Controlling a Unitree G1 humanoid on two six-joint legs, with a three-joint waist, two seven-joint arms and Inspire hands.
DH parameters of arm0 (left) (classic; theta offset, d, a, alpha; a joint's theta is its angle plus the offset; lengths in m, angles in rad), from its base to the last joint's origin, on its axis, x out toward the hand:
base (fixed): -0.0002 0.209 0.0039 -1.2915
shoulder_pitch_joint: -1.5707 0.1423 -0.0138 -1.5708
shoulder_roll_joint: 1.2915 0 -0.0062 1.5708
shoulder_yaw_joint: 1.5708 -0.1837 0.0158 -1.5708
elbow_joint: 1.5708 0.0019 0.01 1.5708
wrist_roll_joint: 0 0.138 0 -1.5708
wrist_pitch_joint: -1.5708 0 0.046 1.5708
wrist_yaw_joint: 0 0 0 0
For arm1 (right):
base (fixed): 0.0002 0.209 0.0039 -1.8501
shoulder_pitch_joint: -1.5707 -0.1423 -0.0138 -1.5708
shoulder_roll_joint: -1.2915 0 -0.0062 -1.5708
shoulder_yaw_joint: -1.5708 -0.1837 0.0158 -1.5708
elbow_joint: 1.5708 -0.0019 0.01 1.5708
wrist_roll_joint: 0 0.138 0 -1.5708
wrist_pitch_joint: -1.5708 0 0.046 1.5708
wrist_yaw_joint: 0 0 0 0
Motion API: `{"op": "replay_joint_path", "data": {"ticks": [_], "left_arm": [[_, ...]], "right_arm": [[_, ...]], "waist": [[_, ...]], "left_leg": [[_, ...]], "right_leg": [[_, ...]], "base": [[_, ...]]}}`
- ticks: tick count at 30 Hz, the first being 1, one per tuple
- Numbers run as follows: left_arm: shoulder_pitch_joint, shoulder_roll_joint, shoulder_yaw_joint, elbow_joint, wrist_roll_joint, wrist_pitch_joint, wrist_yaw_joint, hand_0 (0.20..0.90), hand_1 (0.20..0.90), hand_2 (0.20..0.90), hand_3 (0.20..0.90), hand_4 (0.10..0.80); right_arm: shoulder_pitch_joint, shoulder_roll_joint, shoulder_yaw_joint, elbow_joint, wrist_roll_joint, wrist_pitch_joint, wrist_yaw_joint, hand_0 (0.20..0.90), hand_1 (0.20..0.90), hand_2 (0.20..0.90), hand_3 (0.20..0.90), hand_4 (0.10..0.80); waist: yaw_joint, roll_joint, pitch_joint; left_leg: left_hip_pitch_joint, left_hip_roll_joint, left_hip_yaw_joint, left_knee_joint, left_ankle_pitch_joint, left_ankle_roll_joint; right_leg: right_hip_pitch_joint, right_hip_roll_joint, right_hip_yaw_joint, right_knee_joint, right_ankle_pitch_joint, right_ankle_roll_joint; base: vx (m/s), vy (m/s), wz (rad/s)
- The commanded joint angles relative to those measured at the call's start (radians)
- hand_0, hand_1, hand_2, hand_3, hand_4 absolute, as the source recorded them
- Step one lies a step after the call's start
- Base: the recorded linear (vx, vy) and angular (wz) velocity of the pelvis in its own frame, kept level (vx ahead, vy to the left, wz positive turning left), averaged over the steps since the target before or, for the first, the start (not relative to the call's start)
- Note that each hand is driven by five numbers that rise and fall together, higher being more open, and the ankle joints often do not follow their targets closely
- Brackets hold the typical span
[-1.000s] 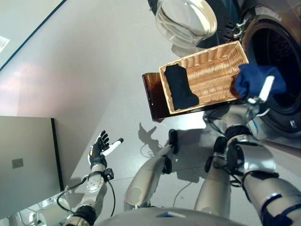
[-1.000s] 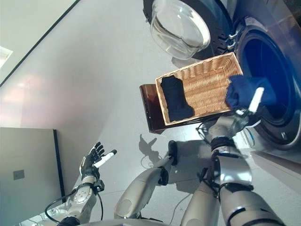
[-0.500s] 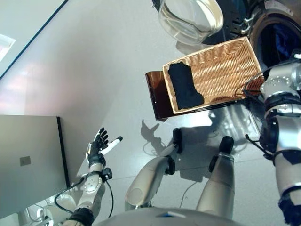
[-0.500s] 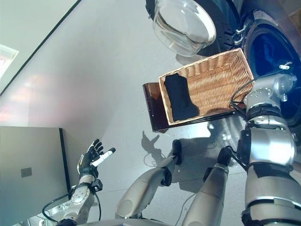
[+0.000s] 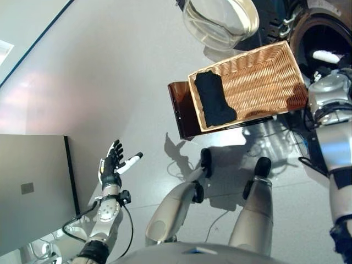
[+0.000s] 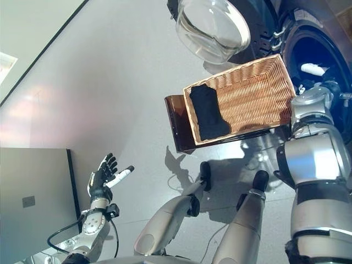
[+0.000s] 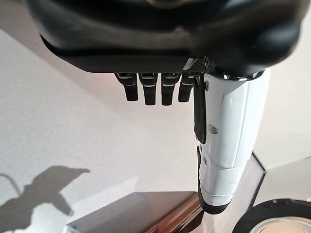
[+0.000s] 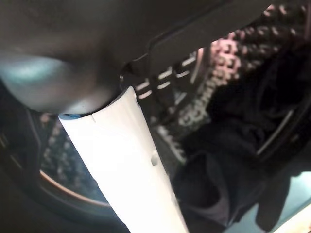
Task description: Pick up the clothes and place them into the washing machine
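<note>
We see the wicker basket (image 5: 258, 82) sitting on a dark brown stand (image 5: 181, 113), just in front of the washing machine (image 6: 324, 60). We take the basket as our landmark. One black garment (image 5: 213, 99) lies inside it, against the end wall farthest from the machine's opening. The machine's round glass door (image 5: 220, 22) hangs open just beyond the basket's far long side.

Our right hand (image 5: 328, 56) reaches past the basket's machine-side end into the drum opening; from the head views only its white-covered thumb shows there. In the right wrist view we see that thumb (image 8: 131, 170) stretched out straight over dark blue cloth (image 8: 218, 179) lying in the drum, with nothing pinched against it. The fingers (image 8: 160, 85) appear only as a dark blurred row, and we cannot tell whether they are spread or curled.

Our left hand (image 5: 113, 165) is held up well away from the basket, over the grey floor (image 5: 110, 82) beside a grey cabinet (image 5: 30, 190). Its fingers (image 7: 150, 90) are straight and spread, the thumb out to the side, holding nothing.
</note>
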Motion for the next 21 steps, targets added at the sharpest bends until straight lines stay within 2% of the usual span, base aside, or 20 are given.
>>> {"op": "replay_joint_path", "data": {"ticks": [1, 6, 9, 11, 13, 17, 18, 19, 21], "left_arm": [[0.009, 0.102, 0.07, -0.001, 0.009, -0.052, 0.044, 0.9, 0.9, 0.9, 0.9, 0.8], [0.009, 0.099, 0.07, -0.004, 0.007, -0.048, 0.044, 0.9, 0.9, 0.9, 0.9, 0.8], [0.002, 0.088, 0.072, -0.004, 0.004, -0.044, 0.039, 0.9, 0.9, 0.9, 0.9, 0.8], [0.003, 0.092, 0.073, -0.001, 0.004, -0.045, 0.039, 0.9, 0.9, 0.9, 0.9, 0.8], [-0.015, 0.098, 0.075, 0.006, 0.005, -0.045, 0.041, 0.9, 0.9, 0.9, 0.9, 0.8], [-0.033, 0.114, 0.066, -0.017, 0.038, -0.053, 0.052, 0.9, 0.9, 0.9, 0.9, 0.8], [-0.031, 0.118, 0.066, -0.017, 0.04, -0.052, 0.054, 0.9, 0.9, 0.9, 0.9, 0.8], [-0.04, 0.12, 0.069, -0.017, 0.054, -0.055, 0.062, 0.9, 0.9, 0.9, 0.9, 0.8], [-0.042, 0.122, 0.059, -0.012, 0.071, -0.051, 0.063, 0.9, 0.9, 0.9, 0.9, 0.8]], "right_arm": [[-0.13, -0.078, 0.114, -0.045, -0.036, -0.069, -0.004, 0.9, 0.9, 0.9, 0.9, 0.8], [-0.094, -0.049, 0.088, -0.037, -0.013, -0.077, 0.022, 0.9, 0.9, 0.9, 0.9, 0.8], [-0.003, -0.012, -0.007, -0.068, 0.091, -0.119, 0.062, 0.9, 0.9, 0.9, 0.9, 0.8], [0.021, -0.007, -0.031, -0.077, 0.116, -0.127, 0.058, 0.9, 0.9, 0.9, 0.9, 0.8], [0.092, 0.044, -0.118, -0.127, 0.243, -0.19, 0.069, 0.9, 0.9, 0.9, 0.9, 0.8], [0.235, 0.148, -0.293, -0.309, 0.56, -0.364, 0.135, 0.9, 0.9, 0.9, 0.9, 0.8], [0.245, 0.15, -0.298, -0.314, 0.567, -0.367, 0.14, 0.9, 0.9, 0.9, 0.9, 0.8], [0.292, 0.204, -0.395, -0.394, 0.745, -0.468, 0.195, 0.9, 0.9, 0.9, 0.9, 0.8], [0.313, 0.254, -0.507, -0.455, 0.921, -0.566, 0.25, 0.9, 0.9, 0.9, 0.9, 0.8]], "waist": [[0.057, -0.069, -0.062], [0.06, -0.081, -0.057], [0.061, -0.086, -0.044], [0.06, -0.093, -0.042], [0.053, -0.106, -0.022], [0.049, -0.105, 0.014], [0.05, -0.11, 0.011], [0.051, -0.102, 0.025], [0.058, -0.089, 0.027]], "left_leg": [[-0.043, -0.01, 0.005, 0.095, -0.138, -0.075], [-0.048, -0.007, 0.004, 0.103, -0.142, -0.072], [-0.049, -0.005, 0.001, 0.108, -0.143, -0.07], [-0.051, -0.003, 0.0, 0.114, -0.146, -0.069], [-0.074, 0.001, -0.003, 0.138, -0.15, -0.067], [-0.122, 0.002, -0.008, 0.176, -0.155, -0.065], [-0.125, 0.002, -0.009, 0.181, -0.157, -0.065], [-0.154, -0.001, -0.011, 0.209, -0.162, -0.064], [-0.186, -0.008, -0.02, 0.242, -0.169, -0.062]], "right_leg": [[0.068, 0.061, -0.046, -0.139, 0.005, -0.053], [0.067, 0.063, -0.044, -0.138, 0.005, -0.054], [0.068, 0.064, -0.044, -0.133, 0.003, -0.053], [0.068, 0.064, -0.045, -0.131, 0.001, -0.054], [0.055, 0.065, -0.046, -0.119, -0.002, -0.056], [0.017, 0.063, -0.051, -0.072, -0.02, -0.062], [0.014, 0.061, -0.051, -0.068, -0.022, -0.062], [-0.007, 0.056, -0.054, -0.035, -0.037, -0.066], [-0.032, 0.048, -0.057, 0.002, -0.054, -0.068]], "base": [[0.0, 0.0, 0.0], [0.0, 0.0, 0.0], [0.0, 0.0, 0.0], [0.0, 0.0, 0.0], [-0.04, -0.04, 0.01], [-0.05, -0.034, 0.07], [-0.062, -0.018, 0.15], [-0.049, -0.001, 0.12], [-0.045, 0.012, 0.18]]}}
